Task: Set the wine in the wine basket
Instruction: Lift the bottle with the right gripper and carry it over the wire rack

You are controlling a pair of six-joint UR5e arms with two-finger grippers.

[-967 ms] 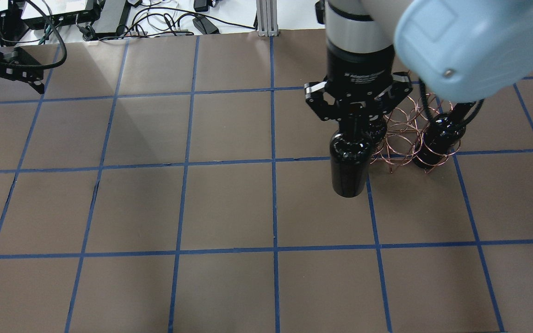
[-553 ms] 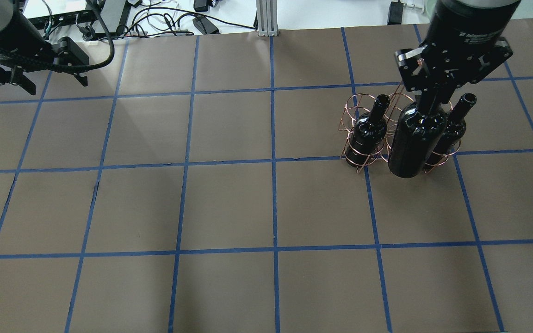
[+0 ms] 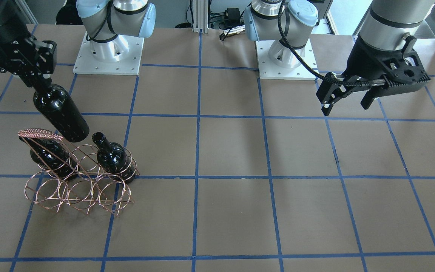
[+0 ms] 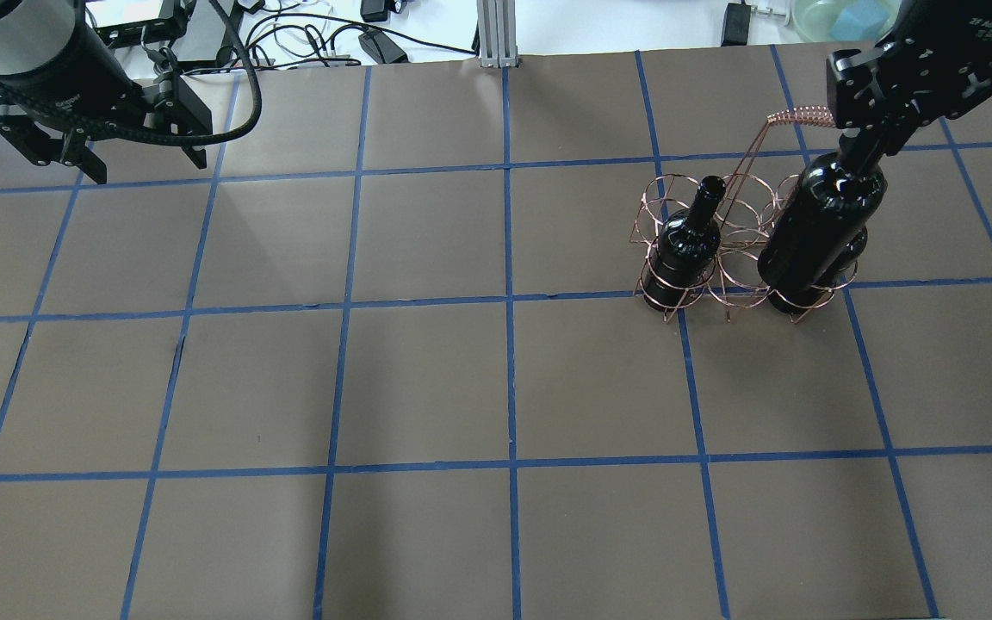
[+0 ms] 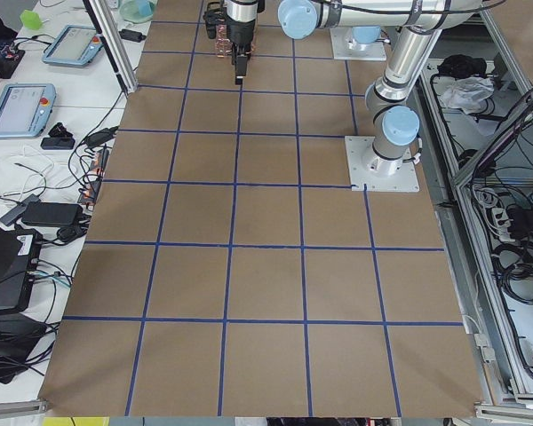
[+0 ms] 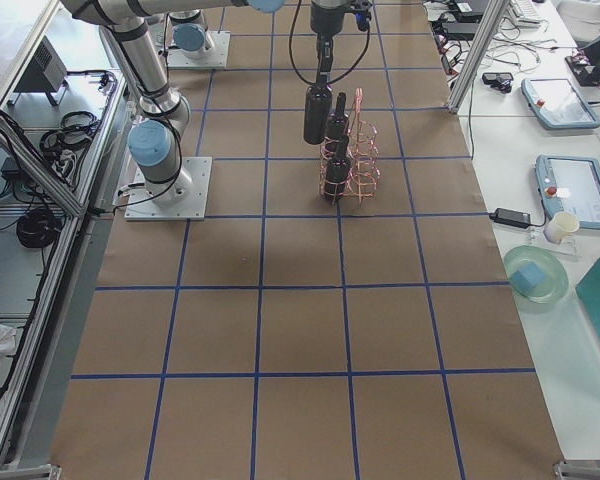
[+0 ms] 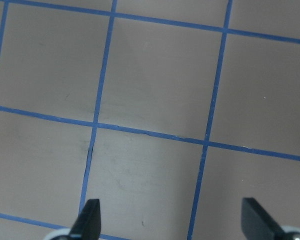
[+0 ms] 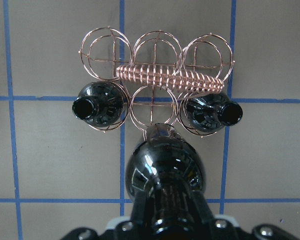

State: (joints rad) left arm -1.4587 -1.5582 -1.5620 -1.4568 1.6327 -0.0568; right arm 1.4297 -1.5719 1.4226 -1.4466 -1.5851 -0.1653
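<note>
My right gripper (image 4: 868, 145) is shut on the neck of a glossy black wine bottle (image 4: 819, 228), which hangs upright above the middle of the copper wire wine basket's near side. In the right wrist view the held bottle (image 8: 165, 172) hangs just in front of the near row's empty middle ring (image 8: 154, 106). Two alike bottles (image 8: 97, 107) (image 8: 212, 112) stand in the near row's outer rings. The three far rings are empty. The basket's handle (image 3: 40, 134) stands upright. My left gripper (image 4: 147, 164) is open and empty, far to the left; its fingertips (image 7: 87, 222) show over bare table.
The basket (image 3: 77, 185) stands on brown paper with a blue tape grid. The arm bases (image 3: 108, 53) are bolted at my side of the table. Cables and electronics (image 4: 306, 34) and a metal post (image 4: 496, 34) lie beyond the far edge.
My right gripper has carried the bottle to the right and farther away, from left of the basket to over the middle of its near side. My left gripper has moved rightward into view.
</note>
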